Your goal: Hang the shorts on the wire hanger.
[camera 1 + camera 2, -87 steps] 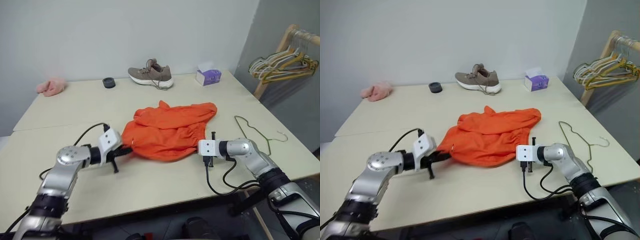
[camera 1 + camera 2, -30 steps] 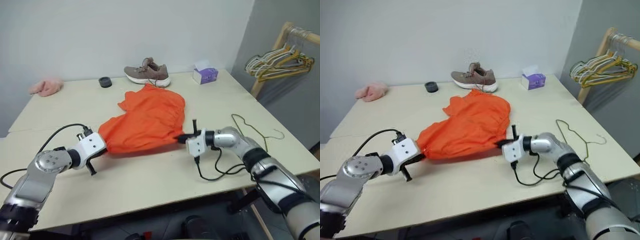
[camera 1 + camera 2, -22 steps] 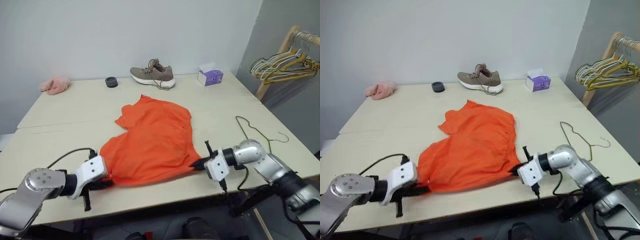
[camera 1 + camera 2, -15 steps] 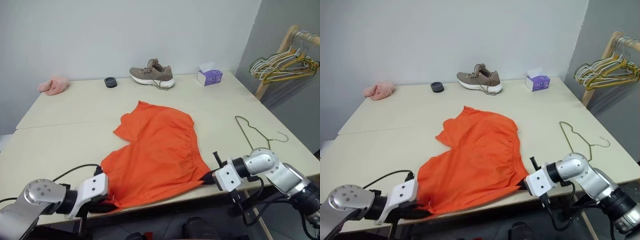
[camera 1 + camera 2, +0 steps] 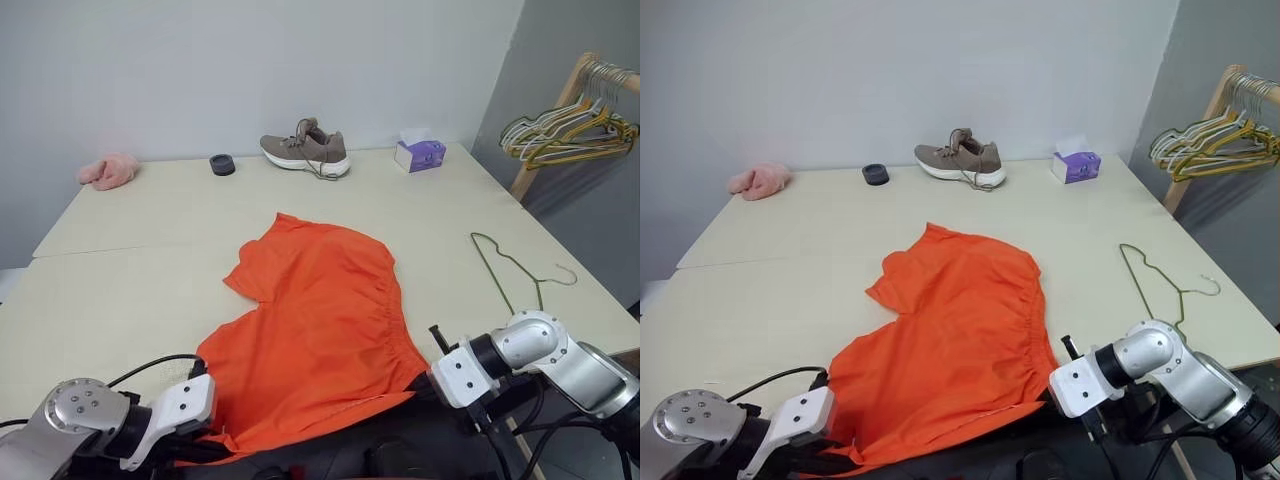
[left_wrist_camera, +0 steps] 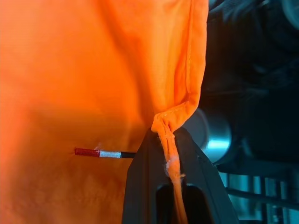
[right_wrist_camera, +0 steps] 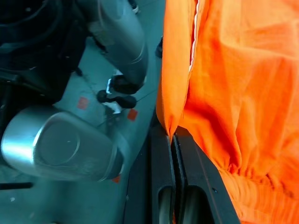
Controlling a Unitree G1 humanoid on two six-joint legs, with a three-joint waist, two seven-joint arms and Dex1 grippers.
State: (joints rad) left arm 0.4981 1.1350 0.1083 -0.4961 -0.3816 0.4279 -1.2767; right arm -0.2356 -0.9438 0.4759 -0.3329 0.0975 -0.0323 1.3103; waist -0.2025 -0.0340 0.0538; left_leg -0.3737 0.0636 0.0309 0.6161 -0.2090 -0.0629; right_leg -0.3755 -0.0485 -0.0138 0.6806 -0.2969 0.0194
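I have the bright orange soft fabric shorts spread flat at the frame's centre, their near edge drawn over the front of the pale beige tabletop — likely so the cloth lies smooth for hanging. My left pincer is clamped on one near corner, my right pincer on the other. The thin olive-green wire hanger lies untouched at right. Along the far edge sit a brown shoe, a purple tissue box and a pink cloth — grey wall behind.
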